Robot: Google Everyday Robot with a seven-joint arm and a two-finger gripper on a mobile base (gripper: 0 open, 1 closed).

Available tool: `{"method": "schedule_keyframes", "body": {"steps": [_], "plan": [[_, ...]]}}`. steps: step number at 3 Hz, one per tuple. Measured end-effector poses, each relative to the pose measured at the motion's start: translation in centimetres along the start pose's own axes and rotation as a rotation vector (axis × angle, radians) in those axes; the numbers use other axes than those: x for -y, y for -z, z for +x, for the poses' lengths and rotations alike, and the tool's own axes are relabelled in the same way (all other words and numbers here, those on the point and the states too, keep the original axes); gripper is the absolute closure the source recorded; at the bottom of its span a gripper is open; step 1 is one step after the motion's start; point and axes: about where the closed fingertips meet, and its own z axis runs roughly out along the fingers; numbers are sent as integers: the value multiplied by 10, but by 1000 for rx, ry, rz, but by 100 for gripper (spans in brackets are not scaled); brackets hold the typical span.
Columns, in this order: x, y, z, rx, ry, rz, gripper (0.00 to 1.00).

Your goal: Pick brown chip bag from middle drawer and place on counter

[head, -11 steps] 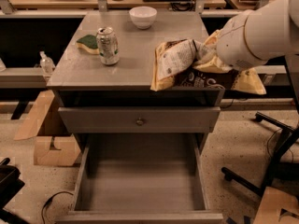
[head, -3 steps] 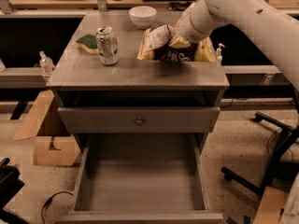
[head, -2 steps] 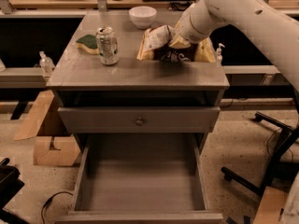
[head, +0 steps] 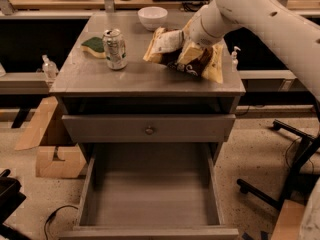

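The brown chip bag (head: 172, 48), dark brown with tan edges and a white label panel, lies tilted on the right back part of the counter (head: 100, 76). Its lower end rests on the top and its left end is raised. My gripper (head: 192, 48) comes in from the upper right on the white arm and is opening at the bag's middle, with the crumpled bag hiding most of the fingers. The middle drawer (head: 150, 199) stands pulled out below, its grey floor bare.
On the counter stand a drink can (head: 115, 49), a green sponge (head: 92, 45) and a white bowl (head: 152, 16). A closed drawer front with a round knob (head: 149, 130) sits above the open drawer. Cardboard boxes (head: 55, 159) lie at the left and a chair base (head: 280, 184) at the right.
Since 3.7 s ago the arm has carried the bag from the counter's right edge further onto the counter. Over the last second the bag's right end has dropped toward the front.
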Motion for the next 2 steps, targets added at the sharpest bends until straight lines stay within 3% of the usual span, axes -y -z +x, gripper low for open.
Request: {"method": "schedule_keyframes", "body": {"steps": [1,2], "plan": [[-1,-2,-1,1,1,-3,0],[-1,-2,-1,1,1,-3,0]]}}
